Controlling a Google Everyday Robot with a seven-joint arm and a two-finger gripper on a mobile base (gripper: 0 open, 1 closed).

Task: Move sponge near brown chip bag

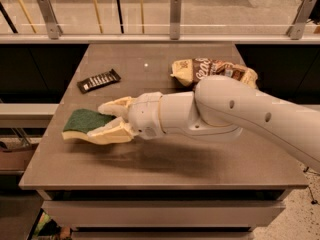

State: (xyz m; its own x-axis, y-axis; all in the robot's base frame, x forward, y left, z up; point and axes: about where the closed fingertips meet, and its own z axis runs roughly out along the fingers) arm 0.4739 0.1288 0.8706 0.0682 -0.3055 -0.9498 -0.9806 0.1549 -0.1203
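Note:
The sponge (pixel 79 121), dark green on top with pale yellow foam beneath, is at the table's left side. My gripper (pixel 96 120) reaches in from the right, and its cream fingers (pixel 111 132) close on the sponge's right end, one on the far side and one on the near side. The sponge sits at or just above the tabletop. The brown chip bag (pixel 210 70), with cream ends and white lettering, lies at the back right of the table, partly hidden behind my white arm (pixel 235 109).
A thin dark wrapped bar (pixel 99 80) lies at the back left of the brown table (pixel 165 161). A glass railing with metal posts (pixel 175 14) runs behind the table. The table's left edge is close to the sponge.

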